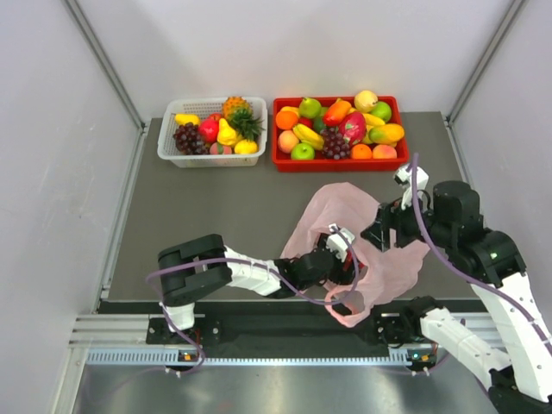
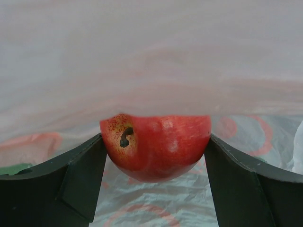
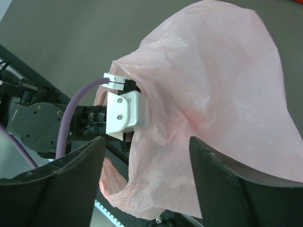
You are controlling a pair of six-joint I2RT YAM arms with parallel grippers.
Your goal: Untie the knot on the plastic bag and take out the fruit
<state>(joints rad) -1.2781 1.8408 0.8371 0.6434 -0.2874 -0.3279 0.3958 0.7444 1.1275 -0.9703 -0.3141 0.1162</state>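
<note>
The pink plastic bag (image 1: 392,263) lies open near the table's front edge, right of centre. I see no knot on it. My left gripper (image 2: 156,142) is reached inside the bag and is shut on a red apple (image 2: 161,146) with a dark stem; bag plastic (image 2: 151,56) drapes over it. From above, the left fingers are hidden inside the bag behind the white wrist mount (image 1: 339,235). My right gripper (image 1: 379,233) hovers open over the bag's right side; in its wrist view (image 3: 147,142) its jaws stand wide apart above the plastic (image 3: 213,85), apart from it. Other fruit in the bag is hidden.
A white basket (image 1: 207,159) of toy fruit, with a pineapple and a grape bunch, stands at the back left. A red tray (image 1: 341,164) of mixed fruit stands beside it at the back centre-right. The metal rail (image 1: 259,332) runs along the table's near edge.
</note>
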